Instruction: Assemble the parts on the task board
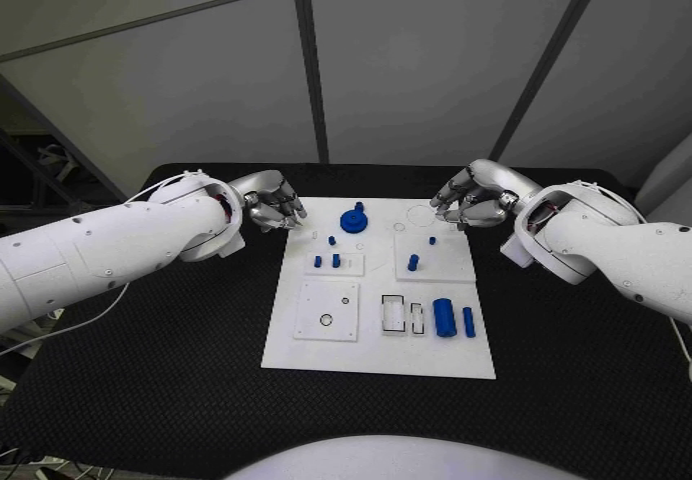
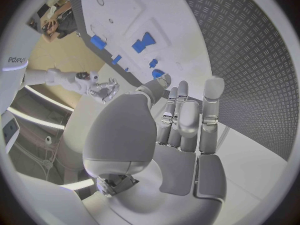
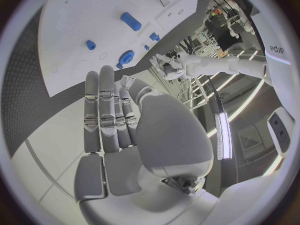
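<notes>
One white task board (image 1: pixel 378 350) lies on the black table (image 1: pixel 173 330). On it I count nine blue parts: one round knobbed piece (image 1: pixel 355 219), two large cylinders (image 1: pixel 444 317), and six small pegs (image 1: pixel 413 262). Two silver hands hover at its far corners, the left hand (image 1: pixel 270 210) and the right hand (image 1: pixel 476 198).

**Robot body: white arms, silver hands**

Left arm (image 1: pixel 101 250): glossy white rounded shell, small dark screw dots, thin white cable looped at the wrist. Right arm (image 1: pixel 620 250): same white shell, same cable loop. Left hand (image 1: pixel 271 208) and right hand (image 1: pixel 476 196): silver metallic, segmented fingers, smooth grey pads, dark seams between segments.
</notes>
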